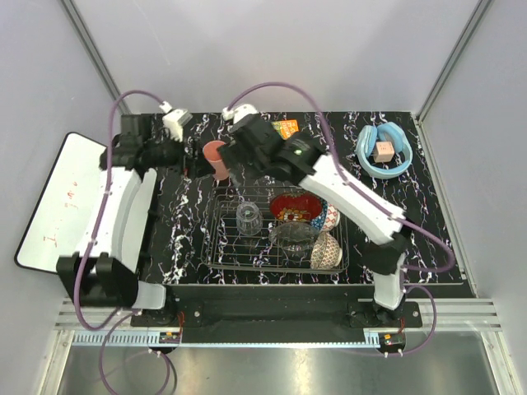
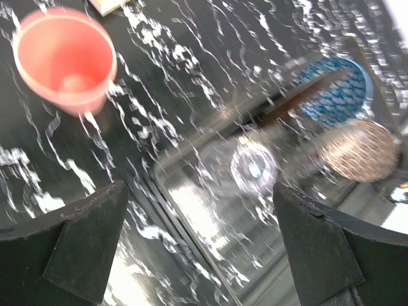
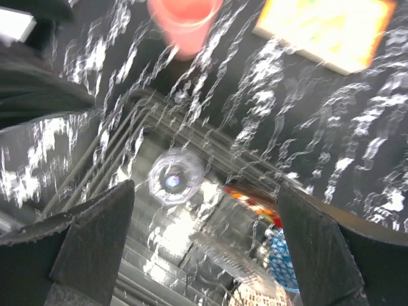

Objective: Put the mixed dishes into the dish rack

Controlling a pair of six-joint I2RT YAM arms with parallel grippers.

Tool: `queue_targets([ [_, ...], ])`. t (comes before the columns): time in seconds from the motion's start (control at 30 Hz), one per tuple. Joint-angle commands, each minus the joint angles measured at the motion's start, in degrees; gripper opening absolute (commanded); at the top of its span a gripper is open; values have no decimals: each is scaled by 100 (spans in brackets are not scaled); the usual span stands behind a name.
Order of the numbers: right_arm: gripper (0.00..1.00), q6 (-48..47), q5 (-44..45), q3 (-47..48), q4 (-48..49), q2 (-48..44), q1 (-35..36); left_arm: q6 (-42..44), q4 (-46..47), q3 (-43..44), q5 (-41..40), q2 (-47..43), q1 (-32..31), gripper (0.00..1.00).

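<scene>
The salmon-pink cup [image 1: 216,159] stands upright on the black table just beyond the dish rack's [image 1: 222,247] far left corner. The rack holds the glass tumbler [image 1: 249,218], red bowl [image 1: 294,207], clear glass bowl [image 1: 292,236], blue bowl [image 1: 331,216] and beige bowl [image 1: 326,251]. My left gripper [image 1: 196,160] hovers left of the cup, open and empty [image 2: 201,242]; the cup [image 2: 65,58] is at its upper left. My right gripper [image 1: 235,169] hovers right of the cup, open and empty [image 3: 204,248], above the tumbler [image 3: 175,176]; the cup [image 3: 183,19] is ahead of it.
The orange-green box [image 1: 286,127] lies at the table's back, behind the right arm. The light-blue headphones [image 1: 384,151] lie at the back right. A white board [image 1: 62,202] sits off the table's left edge. Both arms crowd around the cup.
</scene>
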Motion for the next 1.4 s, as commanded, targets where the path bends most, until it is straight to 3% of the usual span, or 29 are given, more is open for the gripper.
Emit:
queue_targets([
  [0.0, 100, 593, 1363, -838, 821, -1360, -203, 66, 581, 1043, -1138, 1029, -483, 99],
  [0.13, 100, 971, 838, -2689, 1717, -2469, -599, 400, 616, 1659, -1796, 1875, -739, 99],
  [0.33, 94, 1340, 634, -4372, 2641, -3780, -951, 980, 914, 1906, -2869, 2492, -1143, 99],
  [0.67, 90, 1499, 827, -4875, 2694, -4071, -960, 1007, 1161, 1836, -3195, 2984, -1450, 97],
  [0.8, 89, 1534, 810, -4972, 2765, -4167, -960, 981, 1459, 1617, -3283, 3133, -1504, 76],
  [0.9, 87, 1613, 827, -5165, 2914, -4325, -960, 954, 1574, 1484, -3275, 3221, -1504, 68],
  [1.0, 87, 1640, 810, -5306, 2958, -4378, -960, 937, 1574, 1493, -3231, 3283, -1530, 54],
  [1.13, 86, 1648, 819, -5350, 2985, -4387, -960, 989, 1556, 1528, -3283, 3371, -1548, 28],
  [1.23, 86, 1648, 818, -5394, 3002, -4378, -960, 1016, 1495, 1554, -3301, 3441, -1548, 17],
  [1.27, 86, 1648, 810, -5420, 3011, -4387, -960, 1033, 1460, 1572, -3275, 3450, -1548, 4],
  [1.37, 85, 1657, 827, -5508, 3072, -4387, -960, 1016, 1258, 1546, -3109, 3223, -1539, 0],
])
